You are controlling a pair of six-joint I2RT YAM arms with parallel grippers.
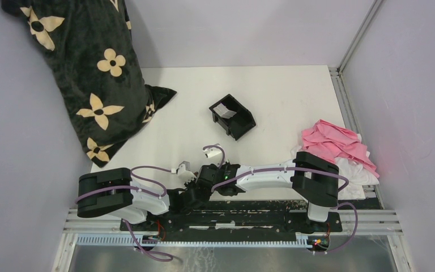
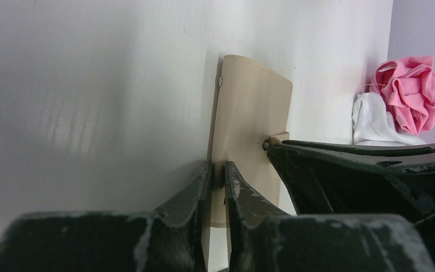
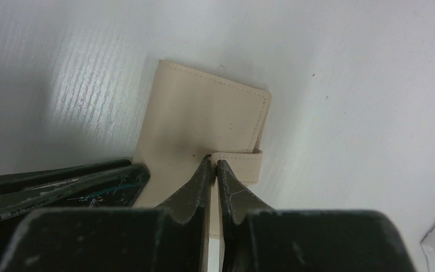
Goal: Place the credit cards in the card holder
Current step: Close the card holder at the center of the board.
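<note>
Card holder (image 2: 252, 113) gripped twice: my left tool (image 2: 218, 173) pinches its edge, my right tool (image 3: 214, 165) pinches it at snap tab (image 3: 243, 161).

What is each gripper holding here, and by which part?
Both are shut on the card holder: the left gripper pinches one edge of it, the right gripper pinches the end of its snap tab.

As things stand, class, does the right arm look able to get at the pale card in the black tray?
Probably, but not at once. Bare table lies between the right gripper and the card in the tray. Yet that gripper is shut on the wallet and must let go first.
</note>
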